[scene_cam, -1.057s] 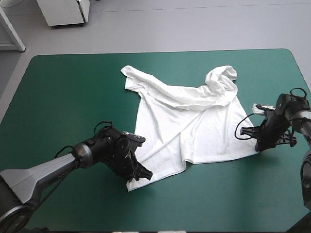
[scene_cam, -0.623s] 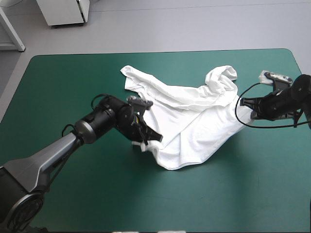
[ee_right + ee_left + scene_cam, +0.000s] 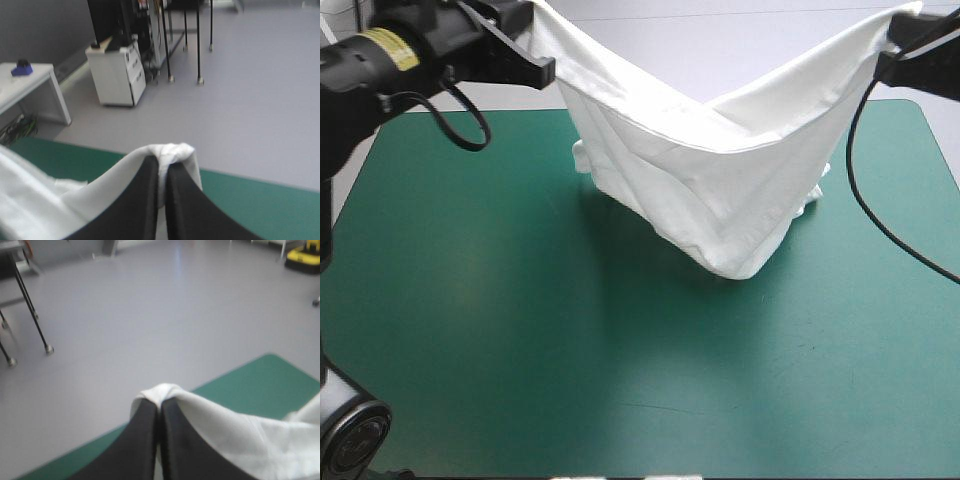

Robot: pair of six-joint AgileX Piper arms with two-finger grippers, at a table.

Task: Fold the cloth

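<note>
Hanging between two raised arms, the T-shirt [image 3: 720, 170] spans the upper part of the high view as a sagging white sheet. The left pincer [image 3: 532, 45] holds one corner at the upper left of the frame. The right pincer [image 3: 905, 35] holds another corner at the upper right.

Each pincer is clamped on the fabric. In the left wrist view the two black fingers [image 3: 145, 440] meet in a pointed arch with a white fold pinched at the tip. The right wrist view shows the same condition, with a bunched white edge caught between its fingers [image 3: 185, 205].

The upper edge of the T-shirt dips from both held corners toward the centre of the frame. The lowest fold hangs right of centre. It cannot be told whether this fold touches the bench [image 3: 440, 250] or hangs just above it. Crumpled parts of the garment show behind the sheet, low over the far half of the bench, one left of centre and one right of centre.

Open room: the lower half of the frame shows only the teal-green cover [image 3: 620, 400], and so does the left third below the left arm. The near, left and right edges of the bench are well apart from the fabric. The far edge runs behind the hanging sheet.
</note>
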